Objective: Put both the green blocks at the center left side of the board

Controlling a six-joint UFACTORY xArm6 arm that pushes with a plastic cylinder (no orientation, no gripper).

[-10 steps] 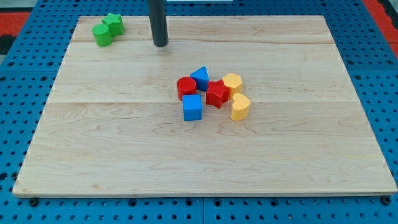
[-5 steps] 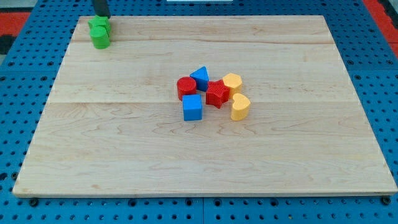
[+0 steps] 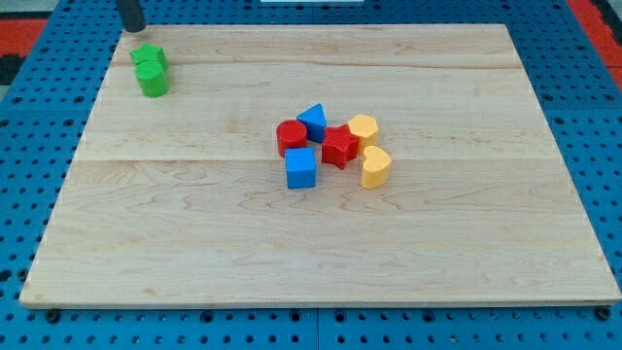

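Two green blocks sit touching near the board's top left corner: a green star-shaped block (image 3: 149,56) behind a green cylinder (image 3: 153,80). My tip (image 3: 132,28) is at the board's top left edge, just above and left of the star block, a small gap away from it.
A cluster lies in the middle of the wooden board (image 3: 321,253): a red cylinder (image 3: 291,137), a blue triangle block (image 3: 313,122), a red star block (image 3: 339,147), a blue cube (image 3: 301,168), and two yellow blocks (image 3: 363,127) (image 3: 375,166).
My tip swept left from the top middle to the top left corner. The two green blocks shifted left and down, and now stand one behind the other.
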